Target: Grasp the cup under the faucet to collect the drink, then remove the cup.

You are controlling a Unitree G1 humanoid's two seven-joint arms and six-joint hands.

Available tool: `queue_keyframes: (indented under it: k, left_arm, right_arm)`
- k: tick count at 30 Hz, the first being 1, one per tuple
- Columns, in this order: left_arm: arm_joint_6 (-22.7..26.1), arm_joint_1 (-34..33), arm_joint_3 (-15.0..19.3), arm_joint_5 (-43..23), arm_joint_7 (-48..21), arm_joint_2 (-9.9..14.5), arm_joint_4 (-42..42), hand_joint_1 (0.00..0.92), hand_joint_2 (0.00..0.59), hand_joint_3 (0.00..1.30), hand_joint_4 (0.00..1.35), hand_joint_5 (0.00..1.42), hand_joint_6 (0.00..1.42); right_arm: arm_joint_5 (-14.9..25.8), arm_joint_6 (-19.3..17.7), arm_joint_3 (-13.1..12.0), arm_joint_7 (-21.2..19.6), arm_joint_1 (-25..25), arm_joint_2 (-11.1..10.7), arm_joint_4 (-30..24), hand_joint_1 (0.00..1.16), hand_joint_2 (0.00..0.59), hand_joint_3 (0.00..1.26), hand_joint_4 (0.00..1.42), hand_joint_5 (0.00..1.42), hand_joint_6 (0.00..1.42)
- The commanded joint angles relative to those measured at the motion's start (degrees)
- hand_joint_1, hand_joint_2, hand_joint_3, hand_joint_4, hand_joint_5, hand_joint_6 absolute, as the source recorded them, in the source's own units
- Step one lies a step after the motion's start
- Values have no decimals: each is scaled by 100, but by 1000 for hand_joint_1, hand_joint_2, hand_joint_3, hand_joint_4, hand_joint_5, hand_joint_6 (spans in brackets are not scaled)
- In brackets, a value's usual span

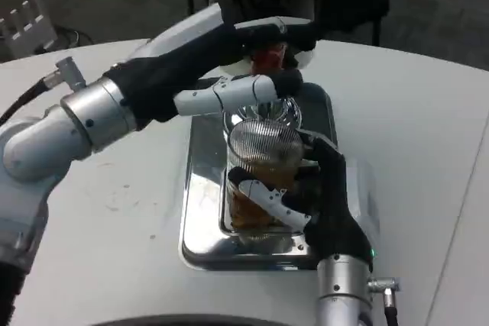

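**A:** Which way does the cup stand?

**B:** The cup (263, 177) stands upright, long axis running up and down in the frame, mouth toward the top. It is held at the middle of the picture, above the steel drip tray (200, 188), just below the faucet (269, 59).

**A:** And what holds it?

**B:** My right hand (321, 196), coming up from the lower right of the frame. My fingers (267, 198) wrap across the cup's front, with the dark palm against its right side, so the hand is closed around the cup.

**A:** Anything in the cup?

**B:** An amber-brown drink fills its lower part. The upper part is clear ribbed wall.

**A:** Your other hand?

**B:** My left hand (237, 66) reaches in from the left edge toward the upper middle, over the cup. One white finger lies level just above the rim, and the dark part stretches on to the faucet's red piece. Whether those fingers press or grip anything there, I cannot tell.

**A:** What is hard to make out?

**B:** The faucet is mostly hidden behind my left hand. The cup's front is partly covered by my right fingers. The tray's far end is lost under the left hand, and the white counter (412, 112) runs out of the frame on every side but the top.
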Motion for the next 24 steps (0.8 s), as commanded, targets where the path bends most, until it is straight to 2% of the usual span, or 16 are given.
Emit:
queue_keyframes:
  k: [1,6,12,24]
  left_arm:
    - [19,203,379,-216,287,-64,-213,0,113,218,207,303,378]
    - [2,234,630,-451,409,-178,-447,0,113,219,208,308,383]
    - [77,326,834,-644,451,-187,-738,0,99,246,238,336,406]
    - [198,688,1123,-821,425,-53,-1016,0,102,268,267,369,431]
  right_arm:
    - [90,44,-26,-67,154,376,-78,740,238,539,689,724,551]
    - [108,62,-47,-60,181,335,-158,745,239,562,715,746,571]
    - [130,41,-76,-39,303,311,-330,745,239,580,723,763,578]
    - [153,25,-114,101,688,208,-921,756,229,622,762,812,624]
